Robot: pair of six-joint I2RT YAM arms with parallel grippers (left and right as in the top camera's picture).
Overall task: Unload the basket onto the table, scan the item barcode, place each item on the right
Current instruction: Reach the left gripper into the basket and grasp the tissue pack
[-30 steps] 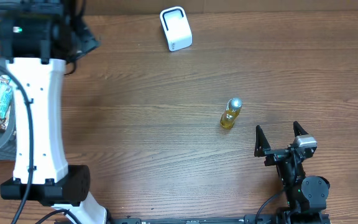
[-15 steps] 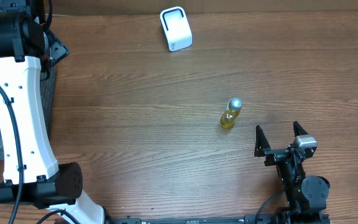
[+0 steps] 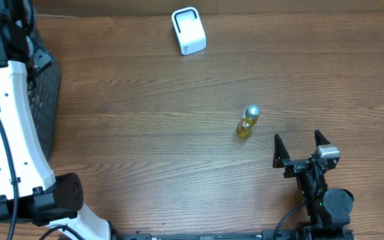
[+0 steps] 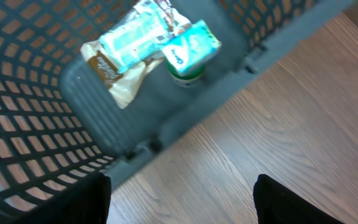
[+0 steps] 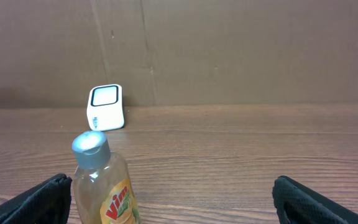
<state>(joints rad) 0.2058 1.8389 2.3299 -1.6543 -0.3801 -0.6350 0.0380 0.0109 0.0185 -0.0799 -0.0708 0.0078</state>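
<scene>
A small yellow Vim bottle [image 3: 247,122] with a grey cap stands upright on the wooden table, just ahead and left of my right gripper [image 3: 301,148]. In the right wrist view the bottle [image 5: 106,183] stands close to the left finger, and the right gripper [image 5: 179,208] is open and empty. The white barcode scanner [image 3: 189,31] sits at the table's far edge, also seen behind the bottle as the scanner [image 5: 105,107]. My left gripper [image 4: 182,208] is open and empty above the rim of a dark mesh basket [image 4: 30,130]. Inside lie a teal-and-brown packet [image 4: 126,50] and a teal-lidded cup [image 4: 190,53].
The basket [image 3: 45,93] stands at the table's left edge, mostly under the white left arm [image 3: 12,120]. A brown cardboard wall [image 5: 229,50] rises behind the scanner. Bare wood lies between the basket and the bottle.
The left arm has swung further left over the basket, now hiding the packets in the overhead view. The right arm, the bottle and the scanner have not moved.
</scene>
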